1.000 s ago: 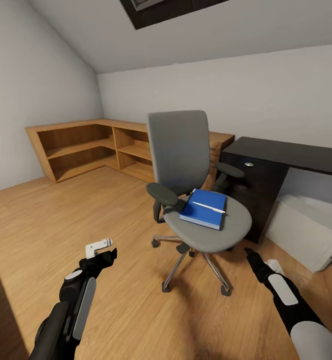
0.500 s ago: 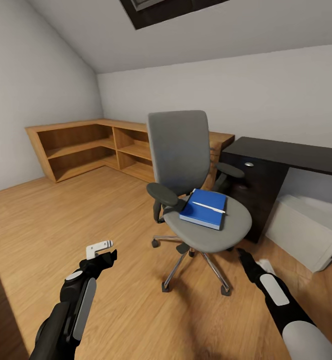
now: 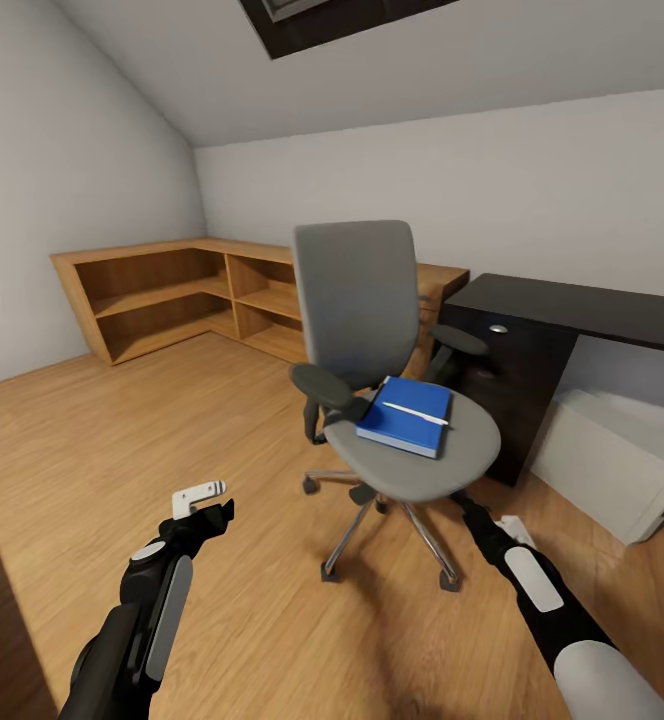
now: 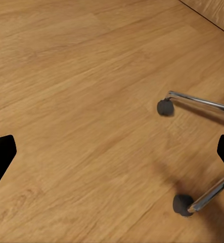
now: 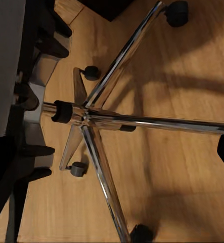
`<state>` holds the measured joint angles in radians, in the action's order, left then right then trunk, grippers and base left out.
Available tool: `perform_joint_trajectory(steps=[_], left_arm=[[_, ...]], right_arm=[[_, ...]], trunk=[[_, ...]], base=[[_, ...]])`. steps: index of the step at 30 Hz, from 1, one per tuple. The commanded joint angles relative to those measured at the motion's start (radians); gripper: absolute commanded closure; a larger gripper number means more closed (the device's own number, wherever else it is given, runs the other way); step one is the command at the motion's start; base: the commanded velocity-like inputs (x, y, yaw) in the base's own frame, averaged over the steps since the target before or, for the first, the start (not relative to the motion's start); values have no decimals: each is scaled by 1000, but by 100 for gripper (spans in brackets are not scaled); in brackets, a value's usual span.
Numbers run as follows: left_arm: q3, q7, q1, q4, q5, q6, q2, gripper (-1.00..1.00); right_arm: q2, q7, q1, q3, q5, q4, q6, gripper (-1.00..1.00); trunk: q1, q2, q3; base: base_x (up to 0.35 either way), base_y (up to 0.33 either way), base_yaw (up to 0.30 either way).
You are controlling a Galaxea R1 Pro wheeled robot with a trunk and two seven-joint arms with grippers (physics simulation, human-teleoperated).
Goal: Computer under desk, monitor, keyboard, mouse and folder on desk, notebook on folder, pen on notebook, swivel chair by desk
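Beside the glossy black desk (image 3: 572, 305), at two o'clock, a grey swivel chair (image 3: 372, 340) carries a blue folder (image 3: 405, 416) and thin pale pen (image 3: 415, 413) — both grippers (image 3: 207, 500) (image 3: 459, 498) spread, empty (right nearest); pushing the chair seems next.

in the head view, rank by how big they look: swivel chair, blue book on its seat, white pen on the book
1. Grey upholstered swivel chair
2. Flat blue book
3. Thin white pen

All three sit together, so nearness doesn't skew it.

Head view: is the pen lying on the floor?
No, the pen lies on the blue book on the chair seat.
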<state>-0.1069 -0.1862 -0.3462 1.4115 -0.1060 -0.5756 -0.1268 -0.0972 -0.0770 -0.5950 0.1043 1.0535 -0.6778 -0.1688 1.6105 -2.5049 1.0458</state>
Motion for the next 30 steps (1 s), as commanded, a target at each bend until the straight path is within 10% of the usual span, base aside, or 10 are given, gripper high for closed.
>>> perform_joint_trajectory(steps=[1,30], left_arm=[[0,-7,-1,1,-11,-4,-1,-100],[0,-6,-1,1,-11,-4,-1,-100]], right_arm=[[0,-6,0,-1,8,-2,-5,-100],[1,-5,0,-14,8,-2,-4,-100]], trunk=[[0,0,1],[0,0,1]], base=[[0,0,0],[266,0,0]])
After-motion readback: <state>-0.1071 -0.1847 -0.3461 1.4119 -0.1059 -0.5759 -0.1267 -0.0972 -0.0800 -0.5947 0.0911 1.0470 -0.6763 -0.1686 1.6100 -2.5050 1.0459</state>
